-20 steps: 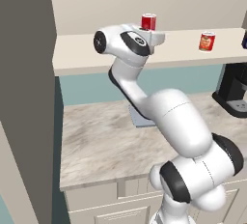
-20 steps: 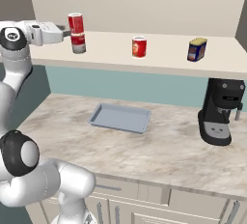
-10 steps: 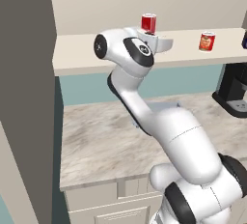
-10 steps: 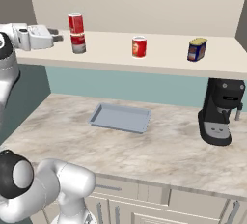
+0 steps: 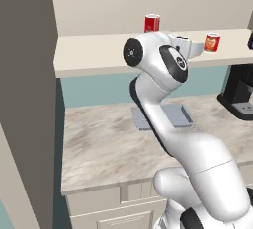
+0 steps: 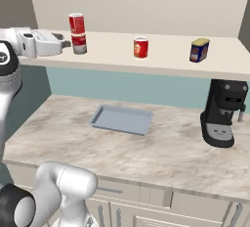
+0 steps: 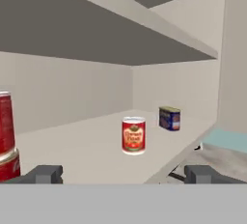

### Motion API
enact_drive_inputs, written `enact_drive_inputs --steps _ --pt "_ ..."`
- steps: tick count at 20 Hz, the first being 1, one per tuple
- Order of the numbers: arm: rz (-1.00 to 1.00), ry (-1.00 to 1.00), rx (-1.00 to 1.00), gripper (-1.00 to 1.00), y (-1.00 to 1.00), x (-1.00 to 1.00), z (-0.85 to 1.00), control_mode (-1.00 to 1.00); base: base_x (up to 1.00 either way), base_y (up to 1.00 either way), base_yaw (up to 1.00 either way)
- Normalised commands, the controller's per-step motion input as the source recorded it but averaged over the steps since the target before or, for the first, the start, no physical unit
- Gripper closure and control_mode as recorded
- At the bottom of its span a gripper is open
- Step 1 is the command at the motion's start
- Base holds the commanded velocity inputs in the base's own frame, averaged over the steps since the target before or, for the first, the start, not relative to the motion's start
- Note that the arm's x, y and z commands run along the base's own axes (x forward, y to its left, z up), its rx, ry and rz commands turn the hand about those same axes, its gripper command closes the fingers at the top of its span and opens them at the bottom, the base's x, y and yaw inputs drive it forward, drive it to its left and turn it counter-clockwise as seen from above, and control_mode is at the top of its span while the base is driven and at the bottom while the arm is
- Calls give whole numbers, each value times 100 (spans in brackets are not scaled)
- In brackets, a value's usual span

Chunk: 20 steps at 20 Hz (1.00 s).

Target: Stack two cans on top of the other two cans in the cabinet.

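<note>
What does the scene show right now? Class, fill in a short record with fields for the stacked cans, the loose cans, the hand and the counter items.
stacked cans: red can standing on the red-and-grey can, left part of the cabinet shelf
loose cans: orange-red can mid-shelf; dark blue can to its right, both single
hand: empty, fingers apart, beside the stack
counter: grey tray; black coffee machine
stacks done: one of two
</note>
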Motion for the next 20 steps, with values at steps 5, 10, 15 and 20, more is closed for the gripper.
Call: enact_drive_inputs --steps 5,10,15,20 --pt "15 0 0 -100 -60 -39 -8 -100 0 0 0" --pt "15 -1 -1 -100 -53 -29 -20 -100 0 0 0" --pt "11 -10 -7 -100 -41 -6 -25 -100 0 0 0" --pt "-1 -3 -7 -100 -34 9 -18 -100 0 0 0"
